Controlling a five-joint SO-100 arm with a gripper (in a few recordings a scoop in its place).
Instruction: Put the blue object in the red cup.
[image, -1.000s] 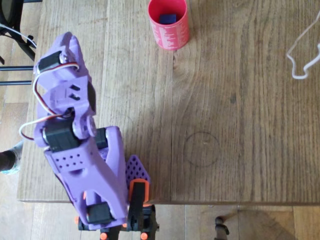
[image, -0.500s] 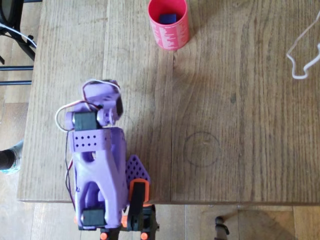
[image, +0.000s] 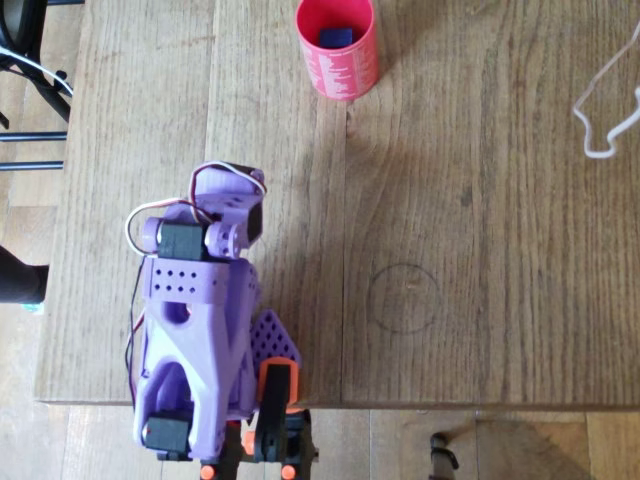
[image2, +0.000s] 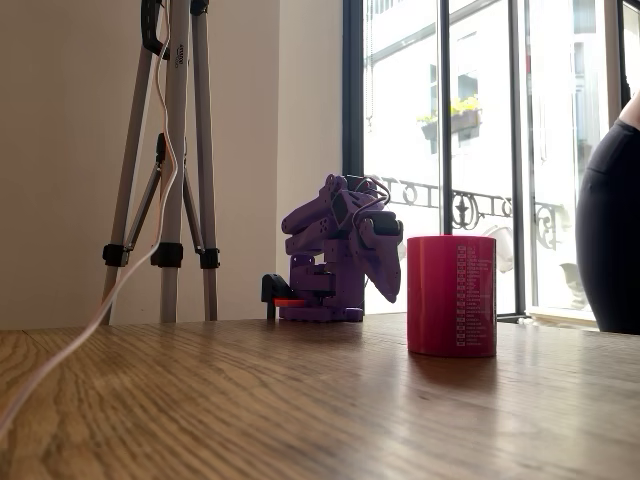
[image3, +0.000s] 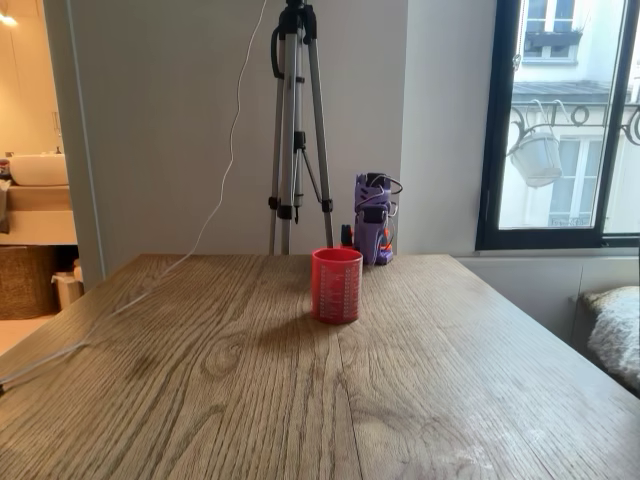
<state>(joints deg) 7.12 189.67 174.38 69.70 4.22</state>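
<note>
Overhead view: cup (image: 336, 47) stands on the table (image: 480, 250) at its top edge, a bit left of centre — the brick (image: 336, 37) lies inside it, on the bottom. Arm (image: 195, 330) sits folded at the bottom edge, left of centre, base clamped to that edge, well apart from the cup. A cable (image: 603, 100) lies near the top-right corner. In both fixed views the cup (image3: 336, 285) is in front of the arm (image3: 373, 218) — a tripod (image3: 295, 130) stands behind the table's far edge, left of the arm.
</note>
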